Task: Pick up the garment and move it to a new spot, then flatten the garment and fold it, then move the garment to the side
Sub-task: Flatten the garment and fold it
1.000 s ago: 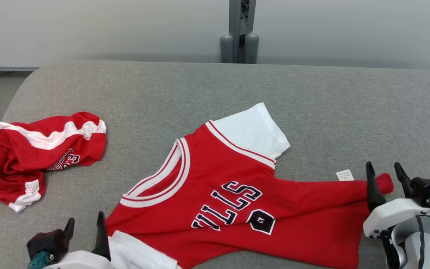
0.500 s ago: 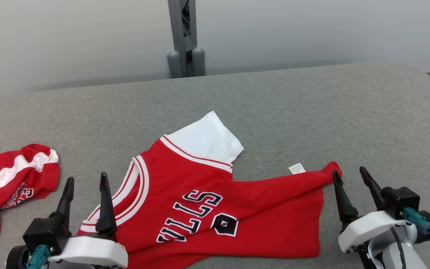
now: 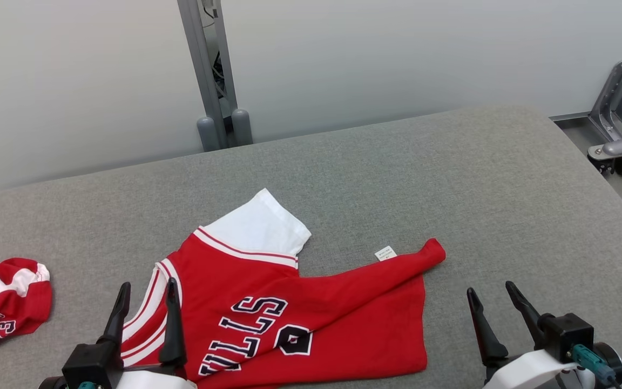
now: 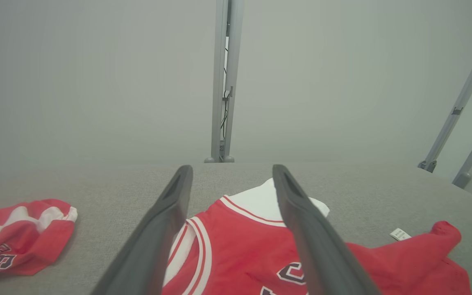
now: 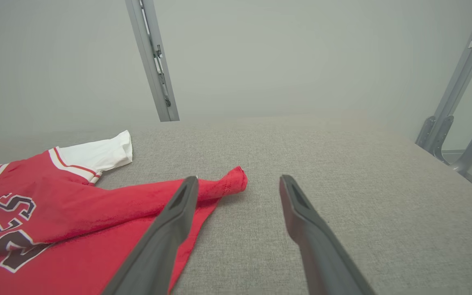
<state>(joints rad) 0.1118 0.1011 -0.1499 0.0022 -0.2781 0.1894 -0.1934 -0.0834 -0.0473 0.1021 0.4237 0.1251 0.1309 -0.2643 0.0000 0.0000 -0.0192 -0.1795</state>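
The garment (image 3: 316, 313) is a red jersey with white sleeves and dark lettering, lying on the grey padded table (image 3: 451, 189) with its far hem folded over in a diagonal ridge. My left gripper (image 3: 148, 285) stands open over the collar at the garment's left side, with nothing between its fingers. In the left wrist view, that gripper (image 4: 232, 169) frames the collar and white sleeve of the garment (image 4: 240, 254). My right gripper (image 3: 489, 289) is open and empty, just right of the hem. The right wrist view shows it (image 5: 239, 179) near the rolled corner of the garment (image 5: 55, 213).
A second red and white piece of clothing (image 3: 3, 302) lies bunched at the table's left edge. A grey post (image 3: 211, 81) rises behind the table. Metal frame legs (image 3: 619, 124) stand off the right end. A small white label (image 3: 385, 253) lies by the fold.
The head camera has swung to the right, so the whole picture shifted left. My right gripper has drawn back off the garment's hem corner. My left gripper has come up over the collar.
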